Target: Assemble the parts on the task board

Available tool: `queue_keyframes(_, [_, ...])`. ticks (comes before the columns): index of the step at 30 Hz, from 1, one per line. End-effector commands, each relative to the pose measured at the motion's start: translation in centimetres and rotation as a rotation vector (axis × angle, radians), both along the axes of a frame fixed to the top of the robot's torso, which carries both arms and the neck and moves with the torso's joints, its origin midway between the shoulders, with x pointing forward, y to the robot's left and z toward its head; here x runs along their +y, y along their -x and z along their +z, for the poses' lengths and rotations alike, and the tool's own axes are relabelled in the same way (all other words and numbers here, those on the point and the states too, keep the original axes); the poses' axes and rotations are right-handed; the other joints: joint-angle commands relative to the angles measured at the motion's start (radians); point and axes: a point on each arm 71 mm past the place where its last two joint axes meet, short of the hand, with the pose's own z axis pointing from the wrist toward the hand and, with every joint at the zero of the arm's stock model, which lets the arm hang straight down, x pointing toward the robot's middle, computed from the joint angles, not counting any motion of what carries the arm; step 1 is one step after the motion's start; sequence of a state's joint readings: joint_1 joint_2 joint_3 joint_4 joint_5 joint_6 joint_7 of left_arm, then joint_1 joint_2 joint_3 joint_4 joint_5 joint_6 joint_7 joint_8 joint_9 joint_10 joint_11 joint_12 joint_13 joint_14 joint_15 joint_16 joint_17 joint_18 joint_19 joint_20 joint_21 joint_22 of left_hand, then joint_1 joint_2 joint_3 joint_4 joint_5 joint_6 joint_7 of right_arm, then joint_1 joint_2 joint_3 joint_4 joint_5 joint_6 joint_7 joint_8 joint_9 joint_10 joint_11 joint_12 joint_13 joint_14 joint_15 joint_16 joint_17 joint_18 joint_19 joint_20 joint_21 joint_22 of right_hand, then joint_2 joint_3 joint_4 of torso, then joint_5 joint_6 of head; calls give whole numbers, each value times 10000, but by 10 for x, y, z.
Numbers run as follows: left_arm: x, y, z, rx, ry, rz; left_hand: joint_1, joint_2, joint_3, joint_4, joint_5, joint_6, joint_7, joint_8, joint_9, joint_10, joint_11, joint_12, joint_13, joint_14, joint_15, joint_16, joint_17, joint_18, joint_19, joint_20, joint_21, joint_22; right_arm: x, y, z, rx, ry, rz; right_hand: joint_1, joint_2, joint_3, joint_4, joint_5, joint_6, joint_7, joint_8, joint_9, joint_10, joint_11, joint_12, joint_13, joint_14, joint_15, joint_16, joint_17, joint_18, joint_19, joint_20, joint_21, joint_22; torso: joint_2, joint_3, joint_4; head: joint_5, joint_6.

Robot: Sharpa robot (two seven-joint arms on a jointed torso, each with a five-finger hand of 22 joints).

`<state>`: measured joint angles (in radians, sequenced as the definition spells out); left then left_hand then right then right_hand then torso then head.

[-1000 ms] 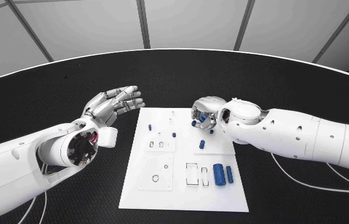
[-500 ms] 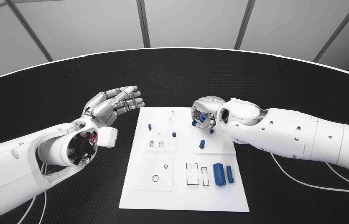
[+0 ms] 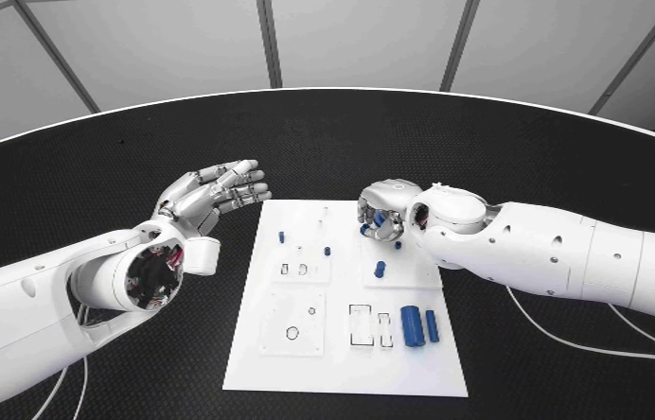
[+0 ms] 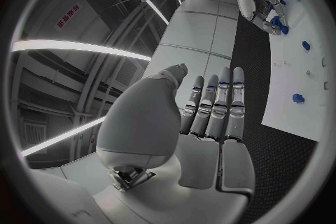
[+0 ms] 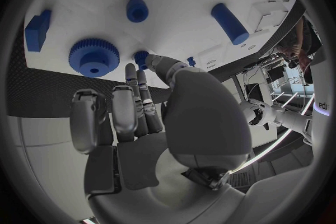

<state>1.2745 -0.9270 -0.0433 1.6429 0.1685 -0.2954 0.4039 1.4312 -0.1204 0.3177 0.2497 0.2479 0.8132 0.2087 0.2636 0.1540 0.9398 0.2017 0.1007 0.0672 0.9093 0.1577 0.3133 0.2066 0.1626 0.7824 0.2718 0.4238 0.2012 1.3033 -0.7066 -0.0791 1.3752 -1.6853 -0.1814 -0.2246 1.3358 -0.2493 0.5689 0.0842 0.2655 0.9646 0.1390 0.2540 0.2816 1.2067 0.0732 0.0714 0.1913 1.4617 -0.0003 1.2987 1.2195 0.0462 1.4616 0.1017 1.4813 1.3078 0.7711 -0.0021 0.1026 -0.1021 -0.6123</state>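
— Black table (image 3: 327, 146) under grey wall panels; what is the right hand doing?

— The right hand (image 3: 382, 214) hangs low over the far right corner of the task board (image 3: 342, 363), palm down. In the right wrist view its thumb and one finger (image 5: 142, 87) come together on a small blue peg (image 5: 140, 57), while the other fingers lie loosely curled beside them, so it looks to be pinching that peg.

— And around it?

— Just beside the pinched peg sits a blue gear (image 5: 93, 57), with a short blue cylinder (image 5: 137, 9) a little further off and a blue block (image 5: 36, 29) at the board's edge. A longer blue cylinder (image 5: 229, 23) stands upright nearby.

— The left hand?

— The left hand (image 3: 212, 195) is raised off the board's left side, fingers straight and slightly apart, holding nothing.

— The rest of the board?

— Two large blue cylinders (image 3: 419, 325) lie side by side near its right front, next to rectangular slots (image 3: 361, 325).
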Motion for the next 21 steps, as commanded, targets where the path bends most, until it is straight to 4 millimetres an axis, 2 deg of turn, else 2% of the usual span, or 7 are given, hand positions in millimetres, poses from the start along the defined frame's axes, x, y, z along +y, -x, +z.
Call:
queue_keyframes(1, [0,0,0,2,-1,-2,-22,-46,37,6,-42,74,452,-46,-9,44,11,-25,-11,-89,14,-32,17,192,82,-15,31,8,0,0,0,34,31,13,13,109,55,35,29,26,-18,71,27,101,-5,46,19,511,-56,64,28,-144,276,-3,61,1263,13,2,0,16,-14])
queue_keyframes(6, [0,0,0,-2,-5,11,-23,-51,41,2,-42,67,454,-51,-11,40,12,-33,-12,-92,14,-34,19,191,81,-16,37,10,1,-1,-2,143,131,0,44,180,69,24,36,159,-36,163,99,211,-29,68,59,502,-76,103,39,-147,276,-19,78,1290,19,9,0,3,-43])
queue_keyframes(10, [1,-1,0,-5,-16,42,-26,-57,43,0,-42,58,456,-57,-13,32,15,-42,-14,-94,15,-36,20,191,80,-17,41,12,1,-1,-2,212,185,16,180,414,98,-56,85,522,-149,398,285,531,-148,182,170,506,-165,206,109,-183,367,-82,190,1473,10,12,1,-2,-53])
queue_keyframes(11, [1,-1,0,-5,-19,49,-26,-57,43,0,-42,58,456,-57,-13,32,15,-42,-14,-94,15,-36,20,191,80,-17,41,12,1,-1,-2,207,181,21,276,511,149,-125,-61,599,-179,452,348,601,-178,200,203,503,-201,223,112,-187,373,-113,203,1495,9,17,1,-6,-57])
queue_keyframes(16, [1,-1,0,-4,-26,67,-26,-57,43,0,-42,58,456,-57,-13,32,15,-42,-14,-94,15,-36,20,191,80,-17,41,12,1,-1,-1,72,63,67,350,624,212,-185,-115,646,-191,495,418,668,-207,210,239,498,-220,236,107,-186,368,-139,206,1500,16,18,-3,12,-51])
queue_keyframes(21, [2,-2,0,13,-41,85,-33,-62,49,-1,-42,45,461,-67,-18,20,19,-58,-16,-99,18,-40,24,189,76,-17,50,16,2,-1,1,-206,-174,99,362,870,261,-218,-338,735,-233,617,600,809,-250,232,319,493,-259,275,115,-197,389,-180,238,1559,24,19,3,9,-39])
